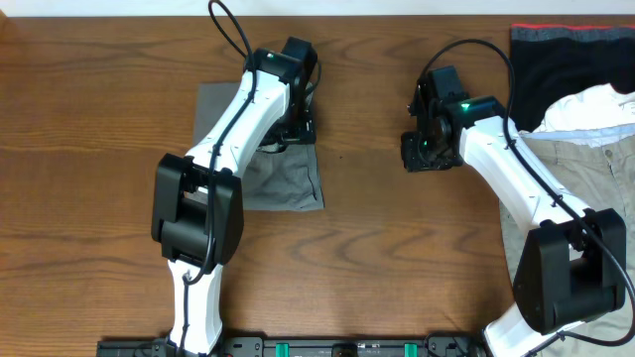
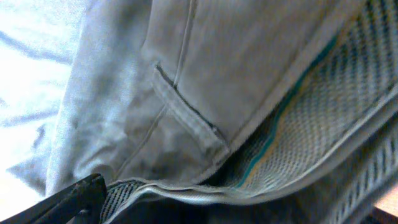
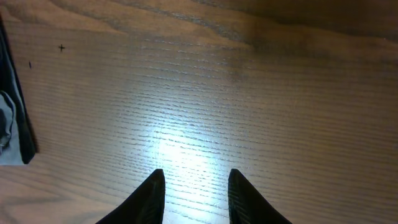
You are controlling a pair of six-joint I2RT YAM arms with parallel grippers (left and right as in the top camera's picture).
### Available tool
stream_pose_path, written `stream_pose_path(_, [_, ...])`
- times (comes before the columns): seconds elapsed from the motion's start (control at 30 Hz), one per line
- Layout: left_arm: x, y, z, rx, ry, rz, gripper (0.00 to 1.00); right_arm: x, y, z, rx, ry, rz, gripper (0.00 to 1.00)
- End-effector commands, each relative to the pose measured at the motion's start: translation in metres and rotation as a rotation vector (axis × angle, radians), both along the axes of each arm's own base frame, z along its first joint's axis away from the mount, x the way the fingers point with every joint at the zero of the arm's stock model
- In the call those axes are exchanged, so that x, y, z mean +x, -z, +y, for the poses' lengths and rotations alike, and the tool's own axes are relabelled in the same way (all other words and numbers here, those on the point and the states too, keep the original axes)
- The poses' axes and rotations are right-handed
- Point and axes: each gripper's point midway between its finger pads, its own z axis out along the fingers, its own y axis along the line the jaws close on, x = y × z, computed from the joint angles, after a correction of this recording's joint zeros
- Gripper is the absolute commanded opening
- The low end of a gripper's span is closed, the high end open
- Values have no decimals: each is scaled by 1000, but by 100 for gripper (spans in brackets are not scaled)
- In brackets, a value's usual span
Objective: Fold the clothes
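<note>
The left arm (image 1: 230, 127) reaches forward, the left gripper (image 1: 296, 121) pointing down, its jaws wide open. The right arm (image 1: 511, 164) bends inward, and the right gripper (image 3: 195, 186) hangs partly open, empty.

One grey shorts (image 1: 290, 183), one trousers (image 1: 580, 169), one black garment (image 1: 556, 59)

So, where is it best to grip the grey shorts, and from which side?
Probably the lower right corner of the grey shorts, approached from the right over the table: that edge lies exposed, while the left arm covers the middle.
</note>
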Motion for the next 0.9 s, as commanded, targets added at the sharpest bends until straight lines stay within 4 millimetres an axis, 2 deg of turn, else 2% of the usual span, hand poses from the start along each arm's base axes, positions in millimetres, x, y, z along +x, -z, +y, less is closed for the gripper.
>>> stream_pose_path(0.0, [7,-48,13,-8,-7,-86,98,-1,-1,4,7,-3,-2,33])
stream_pose_path(0.17, [2,-111,40,-37,-66,-212,98,1,-3,12,43,-57,-18,32])
stream_pose_path(0.23, [0,-130,56,-44,-98,-254,98,2,-5,20,83,-89,-23,32])
stream_pose_path(0.27, [-1,-134,62,-43,-108,-263,95,2,-5,22,96,-95,-25,32])
stream_pose_path(0.3, [-2,-137,69,-38,-117,-264,83,3,-6,24,107,-96,-27,32])
stream_pose_path(0.37, [-4,-134,82,-25,-132,-247,49,4,-7,27,122,-100,-33,33])
stream_pose_path(0.43, [-7,-117,95,-10,-163,-198,21,5,-8,29,135,-103,-35,32])
stream_pose_path(0.47, [-8,-108,99,-5,-171,-175,10,5,-8,31,146,-106,-36,32])
stream_pose_path(0.5, [-10,-95,101,0,-178,-144,6,4,-9,35,163,-112,-36,32])
stream_pose_path(0.57, [-15,-68,98,-27,-167,-80,6,4,-14,49,231,-158,-45,31])
stream_pose_path(0.63, [-15,-39,81,-111,-115,-29,6,2,-23,70,329,-242,-66,31])
stream_pose_path(0.7, [-16,-9,57,-246,-73,5,6,3,-33,90,415,-313,-101,31])
stream_pose_path(0.77, [-23,13,36,-364,-62,48,6,8,-38,100,435,-334,-139,32])
stream_pose_path(0.87, [-41,36,22,-449,-70,120,6,13,-43,112,452,-328,-169,34])
